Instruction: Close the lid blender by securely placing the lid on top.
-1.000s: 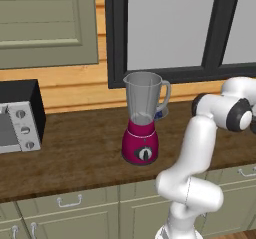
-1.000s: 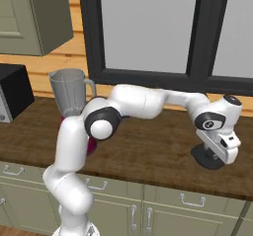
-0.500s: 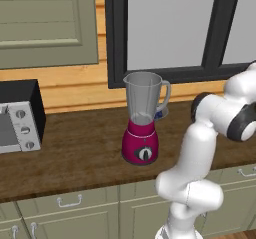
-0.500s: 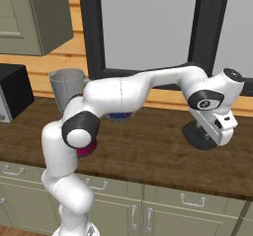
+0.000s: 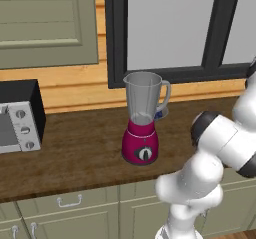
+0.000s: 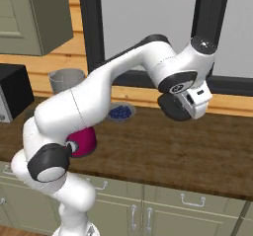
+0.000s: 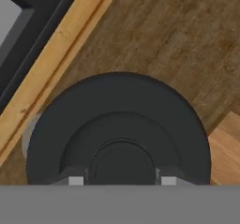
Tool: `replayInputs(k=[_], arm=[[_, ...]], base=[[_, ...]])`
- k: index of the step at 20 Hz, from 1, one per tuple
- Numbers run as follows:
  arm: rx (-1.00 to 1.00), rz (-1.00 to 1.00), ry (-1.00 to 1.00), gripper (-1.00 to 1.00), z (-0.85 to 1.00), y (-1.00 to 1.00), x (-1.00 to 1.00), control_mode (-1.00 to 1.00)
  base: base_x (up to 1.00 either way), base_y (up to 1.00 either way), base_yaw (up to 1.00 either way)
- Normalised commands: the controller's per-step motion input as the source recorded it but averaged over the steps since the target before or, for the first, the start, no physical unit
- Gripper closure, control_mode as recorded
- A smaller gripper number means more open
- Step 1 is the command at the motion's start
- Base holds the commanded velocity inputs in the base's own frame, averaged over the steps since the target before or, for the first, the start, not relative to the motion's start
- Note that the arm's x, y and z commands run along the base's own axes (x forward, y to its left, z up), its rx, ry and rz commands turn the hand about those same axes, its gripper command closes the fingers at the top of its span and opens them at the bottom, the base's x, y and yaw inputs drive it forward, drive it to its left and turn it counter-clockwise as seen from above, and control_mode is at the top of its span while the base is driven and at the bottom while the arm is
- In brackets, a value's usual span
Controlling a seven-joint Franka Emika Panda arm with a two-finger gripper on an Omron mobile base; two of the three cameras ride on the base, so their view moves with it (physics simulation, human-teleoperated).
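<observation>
No readable text, label, brand, number or sign on any surface. Toaster oven (image 5: 19, 115) has round knobs, marks around them too small to read. Blender (image 5: 142, 118) has black dial on magenta base, no legible markings. Lid (image 7: 118, 130) is plain black, no lettering.

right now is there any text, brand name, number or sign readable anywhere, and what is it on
None can be read.
Blender: black dial on the magenta base, no markings visible.
Toaster oven: three knobs, no legible labels.
Lid held in the gripper: plain black, no print.
Cabinets and window frame: blank.
</observation>
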Motion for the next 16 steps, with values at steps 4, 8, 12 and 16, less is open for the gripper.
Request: replayInputs(k=[4,8,12,16], arm=[[-0.20,-0.06,-0.24,1.00,0.92,1.00,0.04,-1.00],[-0.17,-0.07,-0.17,1.00,0.73,1.00,0.07,-1.00],[-0.04,-0.13,-0.03,1.00,0.47,1.00,0.12,-1.00],[0.00,-0.15,0.01,1.00,0.48,1.00,0.13,-1.00]], base=[[0.00,0.00,0.00],[0.00,0.00,0.00],[0.00,0.00,0.00],[0.00,0.00,0.00]])
